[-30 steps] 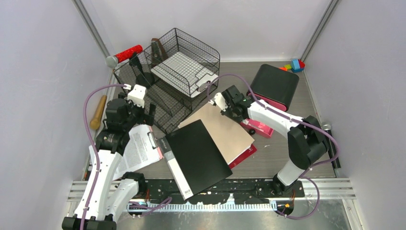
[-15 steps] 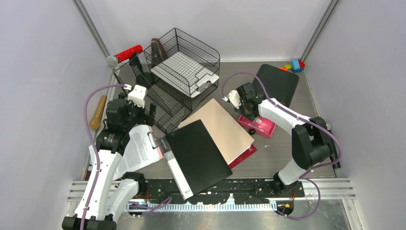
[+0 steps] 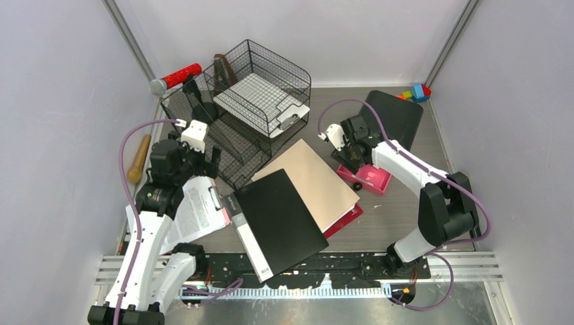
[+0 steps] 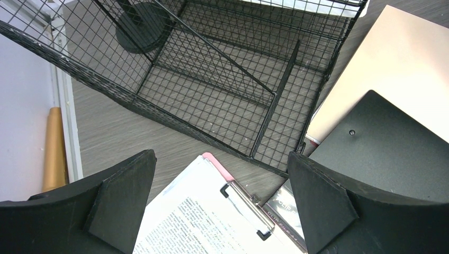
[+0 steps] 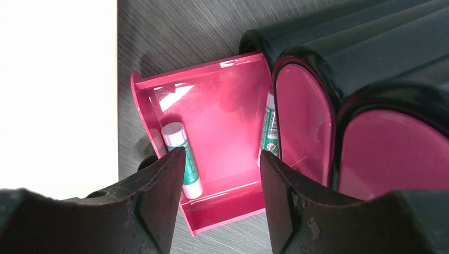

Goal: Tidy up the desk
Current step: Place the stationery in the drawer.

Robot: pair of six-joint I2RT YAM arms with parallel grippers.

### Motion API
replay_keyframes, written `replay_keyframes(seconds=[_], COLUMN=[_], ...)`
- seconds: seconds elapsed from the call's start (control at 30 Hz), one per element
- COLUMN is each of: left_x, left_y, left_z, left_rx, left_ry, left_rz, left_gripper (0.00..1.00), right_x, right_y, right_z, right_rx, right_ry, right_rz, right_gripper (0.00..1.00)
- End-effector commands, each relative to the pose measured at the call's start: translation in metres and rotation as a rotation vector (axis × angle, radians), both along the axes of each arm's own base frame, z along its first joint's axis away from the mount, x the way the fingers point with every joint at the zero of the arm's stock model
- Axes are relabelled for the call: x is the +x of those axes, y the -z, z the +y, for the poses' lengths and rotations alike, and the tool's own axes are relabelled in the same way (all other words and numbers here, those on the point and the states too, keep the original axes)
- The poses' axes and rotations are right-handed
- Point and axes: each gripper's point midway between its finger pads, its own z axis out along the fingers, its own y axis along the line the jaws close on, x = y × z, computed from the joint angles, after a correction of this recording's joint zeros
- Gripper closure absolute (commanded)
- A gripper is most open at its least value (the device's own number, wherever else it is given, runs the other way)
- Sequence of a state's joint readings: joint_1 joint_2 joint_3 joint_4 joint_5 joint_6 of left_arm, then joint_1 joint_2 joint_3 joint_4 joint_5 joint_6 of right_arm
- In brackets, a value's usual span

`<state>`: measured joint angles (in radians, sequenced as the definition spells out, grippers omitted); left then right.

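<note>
The desk (image 3: 399, 217) is a grey wood-grain top strewn with office things. My right gripper (image 3: 352, 160) hangs open over a pulled-out pink drawer (image 5: 222, 106) in front of the black drawer unit (image 5: 370, 63). Nothing is between its fingers (image 5: 221, 153). Two green-and-white glue sticks lie in the drawer, one by the left wall (image 5: 174, 135) and one by the right wall (image 5: 270, 124). My left gripper (image 3: 200, 166) stands wide open and holds nothing (image 4: 221, 159), above a clipboard with printed paper (image 4: 212, 222).
A black wire-mesh rack (image 3: 250, 101) fills the back left, holding a white pad. A black folder (image 3: 281, 217) overlaps a tan folder (image 3: 318, 176) in the middle. A wooden handle (image 3: 139, 159), a red microphone-like item (image 3: 179, 74) and coloured blocks (image 3: 416, 91) lie by the walls.
My right gripper swung right, from over the tan folder's far corner to above the pink drawer, and its jaws spread apart. The left arm stayed put.
</note>
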<state>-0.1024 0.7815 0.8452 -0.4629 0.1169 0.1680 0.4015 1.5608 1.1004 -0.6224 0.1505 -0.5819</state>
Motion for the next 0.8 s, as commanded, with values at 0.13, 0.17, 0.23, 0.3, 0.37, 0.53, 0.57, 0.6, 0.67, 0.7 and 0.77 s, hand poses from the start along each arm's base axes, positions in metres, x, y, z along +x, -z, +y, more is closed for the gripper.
replay_keyframes(seconds=[0.13,0.17,0.23,0.3,0.37,0.53,0.57,0.6,0.67,0.7,0.77], left_x=[0.005,0.005,0.005,0.005,0.005,0.005,0.005,0.005,0.004,0.004,0.004], left_y=[-0.010,-0.010,-0.010,-0.010,-0.009,-0.009,-0.009,-0.009,-0.010,-0.010,-0.010], left_z=[-0.002,-0.002,-0.002,-0.002,-0.003,-0.004,-0.004,-0.004,-0.004,-0.004,-0.005], left_rx=[-0.004,-0.004,-0.003,-0.004,-0.006,-0.008,-0.009,-0.008,-0.009,-0.009,-0.012], left_ry=[0.014,0.014,0.016,0.018,0.021,0.026,0.025,0.026,0.027,0.028,0.030], left_rz=[-0.049,-0.050,-0.049,-0.047,-0.047,-0.047,-0.047,-0.046,-0.048,-0.049,-0.049], left_gripper=[0.01,0.01,0.01,0.01,0.01,0.01,0.01,0.01,0.01,0.01,0.01], right_x=[-0.016,-0.021,-0.029,-0.040,-0.052,-0.086,-0.091,-0.098,-0.105,-0.106,-0.110], right_y=[-0.021,-0.020,-0.018,-0.015,-0.013,-0.004,-0.002,0.002,0.009,0.012,0.020], right_z=[0.003,0.002,-0.002,-0.005,-0.008,-0.010,-0.009,-0.009,-0.011,-0.012,-0.015], right_rx=[0.078,0.080,0.077,0.072,0.066,0.082,0.089,0.096,0.089,0.083,0.070], right_ry=[0.004,0.002,-0.001,-0.011,-0.026,-0.075,-0.084,-0.095,-0.098,-0.098,-0.097], right_rz=[-0.018,-0.011,0.000,0.020,0.047,0.148,0.164,0.188,0.216,0.223,0.245], right_gripper=[0.41,0.41,0.41,0.42,0.42,0.42,0.42,0.43,0.43,0.44,0.44])
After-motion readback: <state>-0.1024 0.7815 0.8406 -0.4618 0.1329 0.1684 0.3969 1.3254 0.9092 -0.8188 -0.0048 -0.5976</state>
